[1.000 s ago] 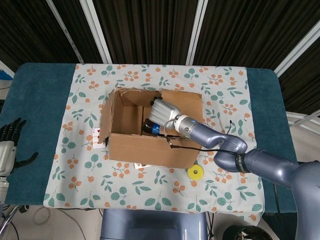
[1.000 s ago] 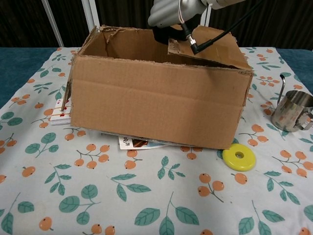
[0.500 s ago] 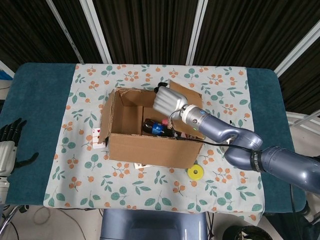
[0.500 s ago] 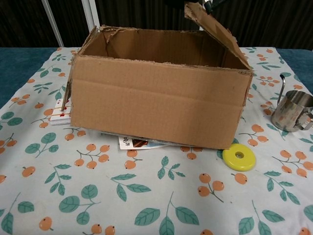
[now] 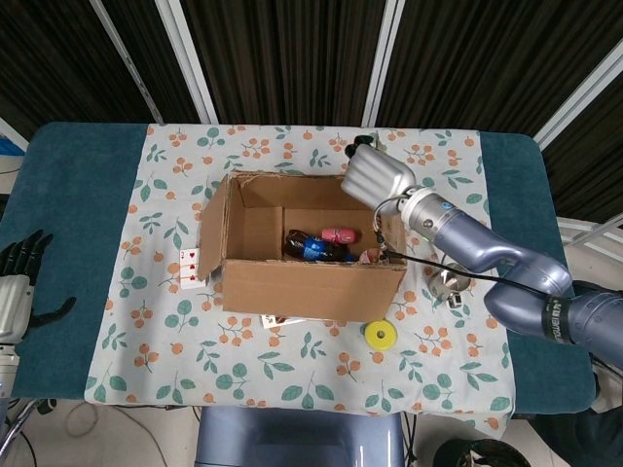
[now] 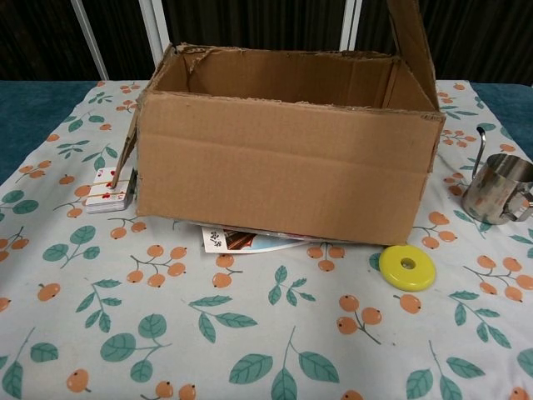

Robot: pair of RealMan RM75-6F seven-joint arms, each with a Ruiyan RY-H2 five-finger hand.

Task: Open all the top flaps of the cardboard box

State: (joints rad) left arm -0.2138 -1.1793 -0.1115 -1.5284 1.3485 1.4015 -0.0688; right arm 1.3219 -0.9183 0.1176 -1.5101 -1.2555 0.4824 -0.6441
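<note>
The cardboard box [image 5: 302, 287] [image 6: 287, 167] sits mid-table with its top open toward the head camera. Its right flap [image 6: 410, 37] stands nearly upright in the chest view. My right hand [image 5: 376, 177] hovers over the box's far right corner, fingers curled against that flap's top, holding nothing. Inside the box lie a dark bottle with a blue label [image 5: 313, 245] and a pink object [image 5: 338, 234]. Over the table's left end, my left hand [image 5: 15, 282] hangs with fingers spread and empty; the chest view shows neither hand.
A yellow disc [image 5: 381, 336] [image 6: 407, 267] lies at the box's front right corner. A metal cup [image 5: 450, 284] [image 6: 497, 190] stands to the right. Playing cards [image 5: 191, 268] [image 6: 108, 190] lie at the box's left, and a booklet [image 6: 241, 241] pokes out from underneath.
My right hand rose out of the box and swung right, lifting the right flap from folded inward to upright. The box slid slightly right. The left hand stayed still.
</note>
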